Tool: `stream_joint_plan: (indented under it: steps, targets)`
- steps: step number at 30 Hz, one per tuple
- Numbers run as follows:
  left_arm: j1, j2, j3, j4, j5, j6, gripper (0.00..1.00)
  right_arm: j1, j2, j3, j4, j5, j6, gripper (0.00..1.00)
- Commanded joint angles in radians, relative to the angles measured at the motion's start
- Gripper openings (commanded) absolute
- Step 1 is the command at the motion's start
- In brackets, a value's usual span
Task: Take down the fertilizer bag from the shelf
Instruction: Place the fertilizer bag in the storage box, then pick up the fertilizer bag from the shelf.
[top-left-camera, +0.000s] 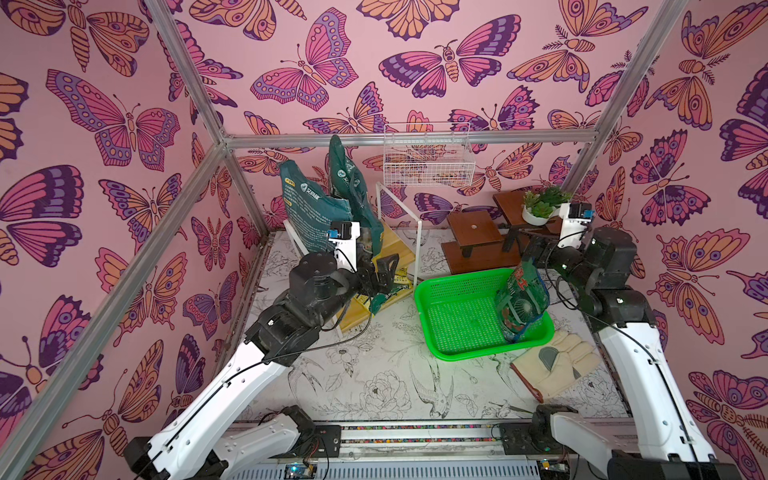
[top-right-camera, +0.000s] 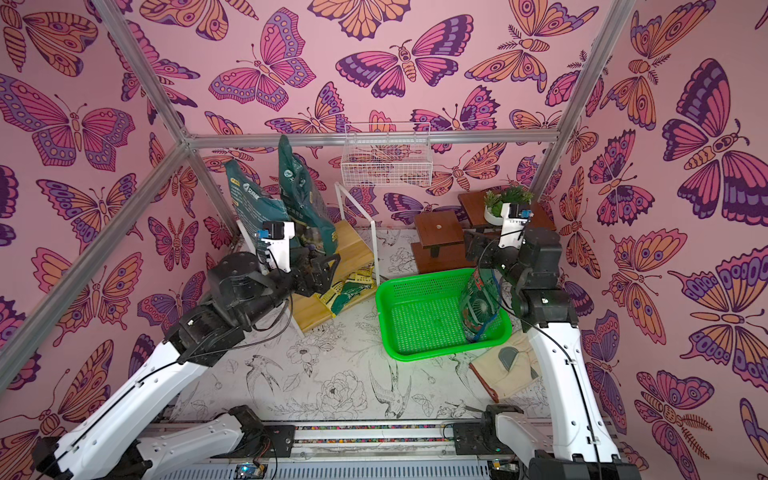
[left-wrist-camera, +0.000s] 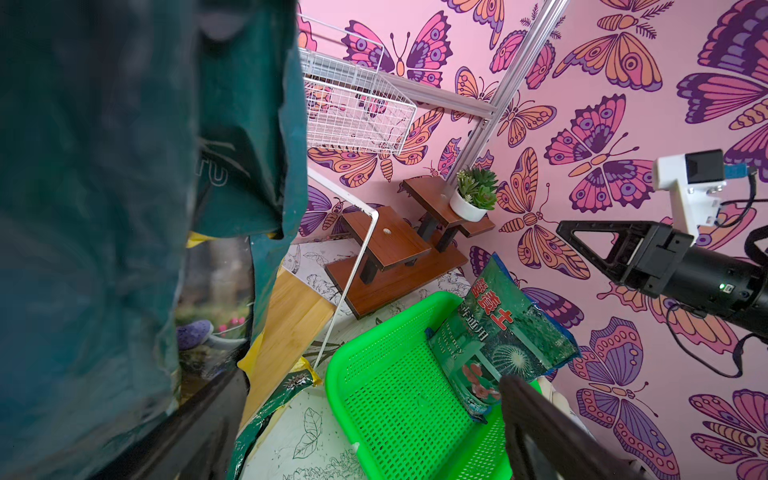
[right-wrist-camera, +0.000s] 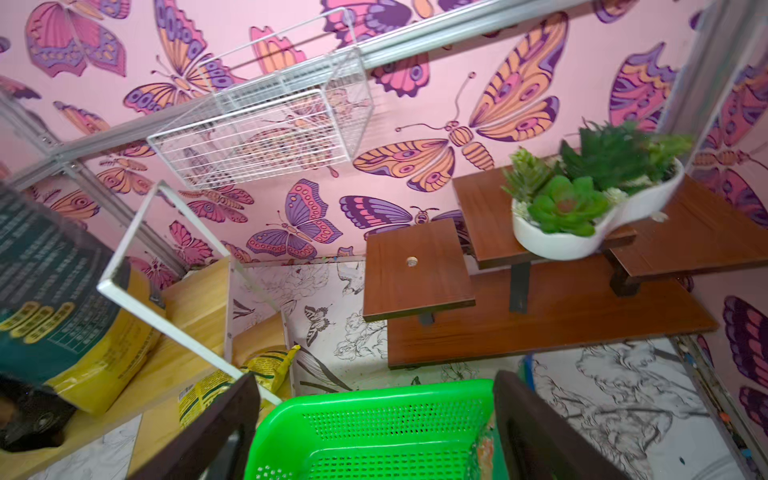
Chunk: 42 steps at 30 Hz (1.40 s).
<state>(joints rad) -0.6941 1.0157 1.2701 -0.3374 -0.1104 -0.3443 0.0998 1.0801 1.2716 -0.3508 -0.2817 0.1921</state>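
Note:
The shelf (top-left-camera: 401, 247) (top-right-camera: 353, 245) (right-wrist-camera: 195, 299) stands at the back left, with pale wood boards in a white tube frame. Two tall teal fertilizer bags (top-left-camera: 309, 208) (top-right-camera: 303, 195) (left-wrist-camera: 104, 208) stand on its upper board. A yellow-green bag (top-left-camera: 390, 291) (right-wrist-camera: 266, 365) lies on the lower board. My left gripper (top-left-camera: 380, 270) (left-wrist-camera: 374, 382) is open at the foot of the teal bags, one finger against them. Another green bag (top-left-camera: 521, 303) (left-wrist-camera: 507, 332) stands in the green basket (top-left-camera: 457, 328) (right-wrist-camera: 374, 415). My right gripper (top-left-camera: 536, 249) (right-wrist-camera: 376, 380) hangs open above that basket's far rim, holding nothing.
A white wire basket (top-left-camera: 428, 160) hangs on the back wall. A dark brown plant stand (top-left-camera: 473, 237) with a white pot of succulents (top-left-camera: 538, 208) fills the back right corner. Pale work gloves (top-left-camera: 557, 365) lie in front of the green basket on the right.

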Motion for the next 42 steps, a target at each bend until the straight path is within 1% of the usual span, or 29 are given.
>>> stream_joint_plan:
  steps: [1, 6, 10, 14, 15, 17, 21, 26, 29, 38, 42]
  targets:
    - [-0.002, -0.024, 0.028, 0.015, -0.036, 0.025, 1.00, 0.106, 0.045, 0.119, -0.067, 0.008, -0.059, 0.91]
    - [-0.002, -0.066, 0.028, 0.006, -0.114, 0.030, 1.00, 0.271, 0.128, 0.251, -0.056, -0.004, -0.078, 0.90]
    - [-0.002, -0.107, 0.039, -0.023, -0.170, 0.059, 1.00, 0.420, 0.220, 0.379, -0.093, -0.015, -0.131, 0.90]
    - [-0.002, -0.158, 0.032, -0.058, -0.275, 0.082, 1.00, 0.541, 0.293, 0.462, -0.115, -0.001, -0.178, 0.90]
    - [-0.002, -0.173, 0.024, -0.068, -0.317, 0.094, 1.00, 0.579, 0.314, 0.481, -0.114, 0.002, -0.186, 0.90]
    - [-0.002, -0.192, 0.017, -0.091, -0.364, 0.110, 1.00, 0.622, 0.349, 0.509, -0.106, 0.007, -0.197, 0.90]
    - [-0.001, -0.206, 0.008, -0.128, -0.419, 0.125, 1.00, 0.669, 0.423, 0.568, -0.094, 0.003, -0.204, 0.90]
    - [0.009, -0.192, -0.004, -0.151, -0.422, 0.123, 1.00, 0.707, 0.531, 0.648, -0.082, 0.003, -0.209, 0.90]
    - [0.033, -0.181, -0.005, -0.159, -0.405, 0.106, 1.00, 0.721, 0.600, 0.719, -0.081, 0.015, -0.218, 0.90]
    - [0.169, -0.192, -0.021, -0.175, -0.253, 0.020, 1.00, 0.739, 0.810, 0.992, -0.099, 0.037, -0.239, 0.89]
    - [0.186, -0.198, -0.024, -0.175, -0.232, 0.014, 1.00, 0.751, 0.865, 1.047, -0.091, 0.037, -0.234, 0.88]
